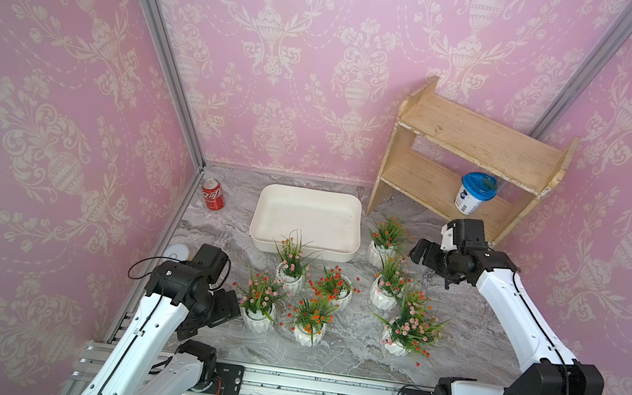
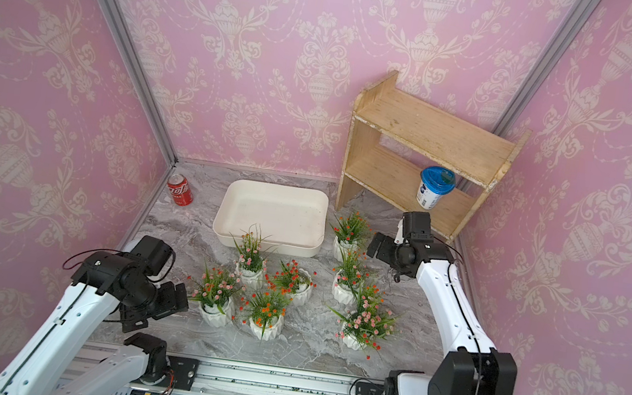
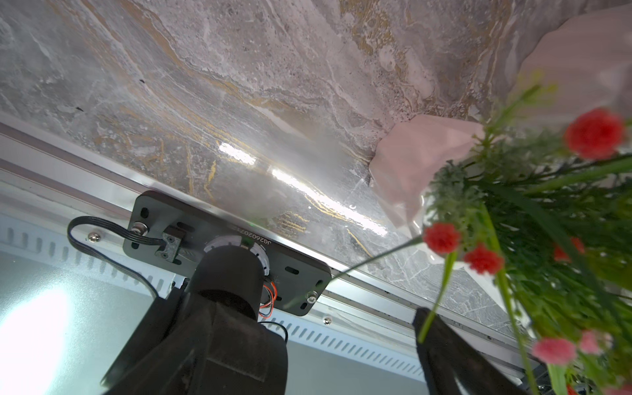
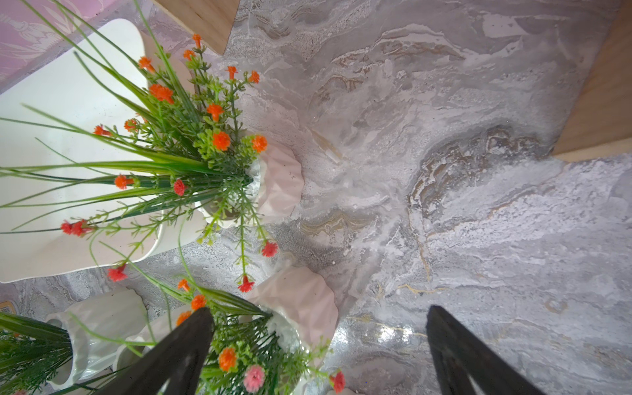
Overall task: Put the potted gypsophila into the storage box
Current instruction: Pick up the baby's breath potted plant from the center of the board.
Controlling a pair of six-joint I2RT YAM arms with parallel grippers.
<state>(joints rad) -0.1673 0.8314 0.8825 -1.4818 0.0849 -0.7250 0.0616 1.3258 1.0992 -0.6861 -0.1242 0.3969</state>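
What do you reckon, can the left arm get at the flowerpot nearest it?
Probably yes. The left gripper is open and sits right beside that flowerpot, on the side away from the other pots, so none stands between them. Only its own leaves spread toward the fingers.

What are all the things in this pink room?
box: one, cream-white, empty, at the back
pots: seven, white with green sprigs and small flowers, in front and right of the box
shelf: one, wooden, back right
cup: one, white, blue lid, lower shelf board
can: one, red, back left corner
table: one, grey marble
left gripper: one, black, open, beside the front-left pot
right gripper: one, black, open, by the back-right pots
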